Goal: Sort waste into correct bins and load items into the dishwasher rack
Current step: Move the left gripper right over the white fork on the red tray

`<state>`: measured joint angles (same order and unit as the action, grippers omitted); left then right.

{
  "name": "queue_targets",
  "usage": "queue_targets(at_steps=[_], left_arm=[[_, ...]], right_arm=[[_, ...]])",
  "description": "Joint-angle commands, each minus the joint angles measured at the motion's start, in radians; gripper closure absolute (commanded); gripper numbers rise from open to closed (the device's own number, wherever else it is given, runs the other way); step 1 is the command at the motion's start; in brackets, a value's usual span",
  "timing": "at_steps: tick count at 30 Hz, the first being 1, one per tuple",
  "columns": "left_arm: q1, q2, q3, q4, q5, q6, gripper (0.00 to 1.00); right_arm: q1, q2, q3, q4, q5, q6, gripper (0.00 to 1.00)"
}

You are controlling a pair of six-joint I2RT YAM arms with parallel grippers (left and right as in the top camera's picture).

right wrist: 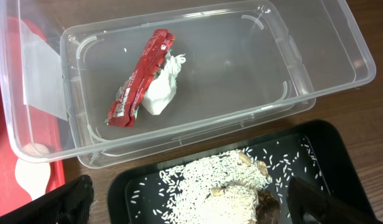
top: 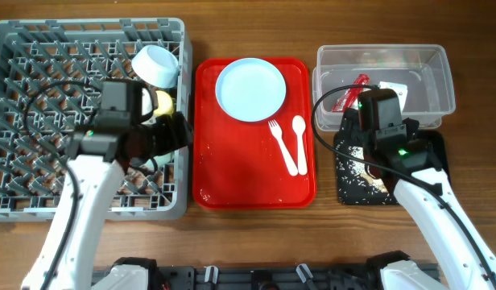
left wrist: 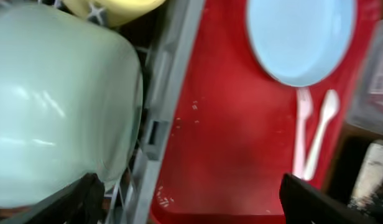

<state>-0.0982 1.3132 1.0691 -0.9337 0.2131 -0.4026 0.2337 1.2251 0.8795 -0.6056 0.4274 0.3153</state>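
The grey dishwasher rack [top: 39, 97] holds a small white bowl [top: 155, 64], a yellow cup [top: 162, 102] and a pale blue-green bowl [left wrist: 55, 106]. My left gripper [top: 177, 130] is open over the rack's right edge, with the pale bowl beside its left finger [left wrist: 86, 199]. The light blue plate [top: 250, 89], white fork [top: 282, 145] and spoon [top: 299, 141] lie on the red tray. The clear tub [right wrist: 341, 56] holds the red wrapper [right wrist: 138, 78] and the crumpled white paper [right wrist: 161, 90]. My right gripper [right wrist: 191, 208] is open above the rice scraps [right wrist: 222, 183] in the black tray [right wrist: 322, 155].
The flat red serving tray [top: 232, 173] lies between the rack and the bins, with a few rice grains at its front left. The clear tub [top: 441, 80] stands behind the black tray [top: 345, 189]. Bare wooden table runs along the front edge.
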Motion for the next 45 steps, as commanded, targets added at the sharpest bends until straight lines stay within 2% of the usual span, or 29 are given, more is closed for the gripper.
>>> queue_targets(at_steps=[1,4,8,14,19,24,28,30,34,36,39,43,45], left_arm=[[-0.006,0.069,-0.018,0.0,-0.114,-0.021,0.08],[-0.006,0.092,-0.018,-0.026,-0.205,-0.033,0.09],[-0.005,0.038,-0.007,-0.023,-0.213,-0.041,0.1],[-0.009,-0.147,0.037,0.034,-0.024,-0.055,0.11],[-0.121,-0.174,0.036,0.155,-0.013,-0.081,0.11],[-0.295,-0.057,0.036,0.345,-0.035,-0.13,0.11],[-0.407,0.092,0.037,0.508,-0.179,-0.129,0.11],[-0.418,0.198,0.06,0.597,-0.137,-0.129,0.13],[-0.421,0.397,0.26,0.585,-0.066,-0.105,0.16],[-0.431,0.48,0.343,0.57,-0.073,-0.091,0.21],[-0.455,0.566,0.367,0.609,-0.13,-0.09,0.33],[-0.494,0.658,0.367,0.662,-0.195,0.011,0.33],[-0.509,0.682,0.367,0.673,-0.236,0.011,0.34]], right_arm=[[-0.002,0.0,0.009,0.001,0.017,0.0,0.0],[-0.002,0.0,0.009,0.001,0.017,-0.001,0.0],[-0.002,0.0,0.009,0.001,0.017,0.0,0.0],[-0.002,0.0,0.009,0.001,0.017,0.0,0.0],[-0.002,0.0,0.009,0.001,0.017,0.0,0.0],[-0.002,0.0,0.009,0.002,0.017,0.0,0.0],[-0.002,0.0,0.009,0.001,0.017,0.0,0.0],[-0.002,0.0,0.009,0.001,0.017,0.0,0.0],[-0.002,0.0,0.009,0.001,0.017,0.0,0.0],[-0.002,0.0,0.009,0.001,0.017,0.0,0.0],[-0.002,0.0,0.009,0.001,0.017,0.0,0.0],[-0.002,0.0,0.009,0.001,0.017,0.0,0.0],[-0.002,0.0,0.009,0.001,0.017,0.0,0.0]])
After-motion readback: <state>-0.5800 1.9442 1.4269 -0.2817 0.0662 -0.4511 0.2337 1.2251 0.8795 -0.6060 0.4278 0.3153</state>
